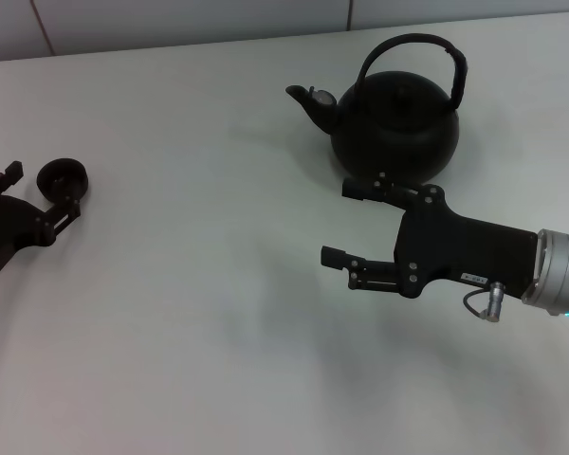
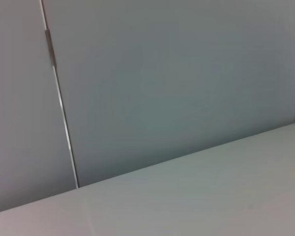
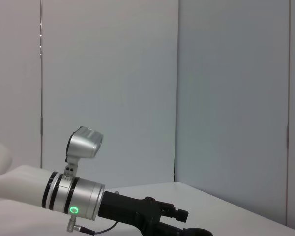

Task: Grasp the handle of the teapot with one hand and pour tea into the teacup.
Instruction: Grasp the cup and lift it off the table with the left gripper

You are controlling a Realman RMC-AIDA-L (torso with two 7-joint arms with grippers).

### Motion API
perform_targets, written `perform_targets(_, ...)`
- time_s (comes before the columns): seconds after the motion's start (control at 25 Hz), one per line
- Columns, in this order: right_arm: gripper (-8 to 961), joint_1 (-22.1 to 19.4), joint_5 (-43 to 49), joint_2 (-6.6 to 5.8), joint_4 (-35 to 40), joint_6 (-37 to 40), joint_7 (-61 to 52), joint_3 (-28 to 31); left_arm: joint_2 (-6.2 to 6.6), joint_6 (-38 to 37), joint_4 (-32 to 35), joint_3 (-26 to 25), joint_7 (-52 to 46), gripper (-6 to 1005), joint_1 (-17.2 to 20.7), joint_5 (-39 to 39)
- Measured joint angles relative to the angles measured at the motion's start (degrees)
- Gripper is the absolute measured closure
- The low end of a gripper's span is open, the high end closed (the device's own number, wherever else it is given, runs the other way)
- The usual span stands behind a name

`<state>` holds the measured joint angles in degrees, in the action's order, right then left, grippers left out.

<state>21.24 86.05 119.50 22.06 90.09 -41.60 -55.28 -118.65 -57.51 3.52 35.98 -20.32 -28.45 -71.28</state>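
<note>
From my remote seat, the right gripper (image 1: 346, 223) hangs spread wide and empty just near of the teapot (image 1: 394, 123), one fingertip close to its base, touching nothing I can see; I judge it must rise and close squarely on the arched handle (image 1: 425, 45) before any tilt. At far left the left gripper (image 1: 30, 194) sits against the teacup (image 1: 63, 177), its grip unclear
</note>
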Motion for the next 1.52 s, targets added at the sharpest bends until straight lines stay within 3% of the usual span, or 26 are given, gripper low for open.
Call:
perform_targets(0.48,126,0.0,0.0,-0.05,0.1,-0.1,0.0,0.0,-0.01,0.7,0.6,2.7,-0.1,198,-0.9,0.0)
perform_targets(1.52,126,0.0,0.0,-0.05,0.5,0.0,0.0,0.0,-0.09,2.5,0.8,2.8,-0.2,210,-1.0,0.0)
